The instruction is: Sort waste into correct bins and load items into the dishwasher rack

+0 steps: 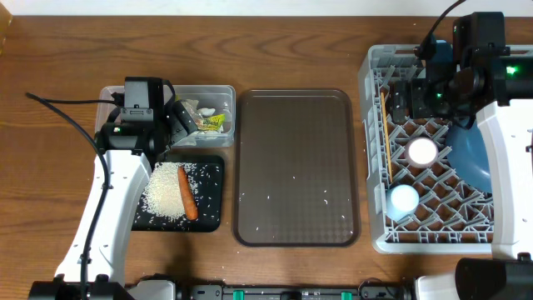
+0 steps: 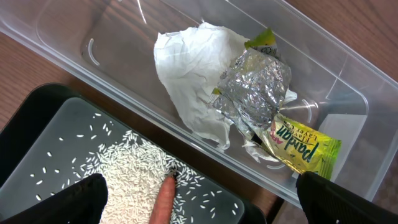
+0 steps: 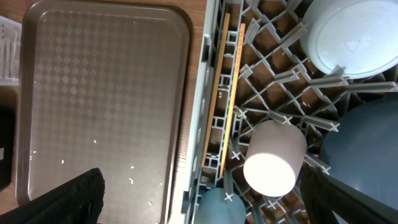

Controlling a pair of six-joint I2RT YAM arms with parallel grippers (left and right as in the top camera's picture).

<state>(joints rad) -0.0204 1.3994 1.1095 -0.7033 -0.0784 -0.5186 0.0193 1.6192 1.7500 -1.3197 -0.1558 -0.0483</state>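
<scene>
The crumpled white paper (image 2: 193,68) and yellow-green wrapper (image 2: 301,146) lie in the clear box (image 1: 221,92). The carrot (image 1: 186,193) lies on a heap of rice (image 1: 165,193) in the black tray (image 1: 212,167). My left gripper (image 2: 205,202) is open and empty above the border between the tray and the box. The grey rack (image 1: 375,150) holds the chopsticks (image 3: 224,93), pinkish-white cup (image 3: 273,158), light blue cup (image 3: 217,208), blue plate (image 3: 360,143) and white bowl (image 3: 351,34). My right gripper (image 3: 205,199) is open and empty above the rack's left edge.
The brown serving tray (image 1: 296,167) lies between the bins and the rack with a few stray rice grains on it. Crinkled silver foil (image 2: 255,87) lies with the paper in the clear box. The right arm covers the rack's far right part in the overhead view.
</scene>
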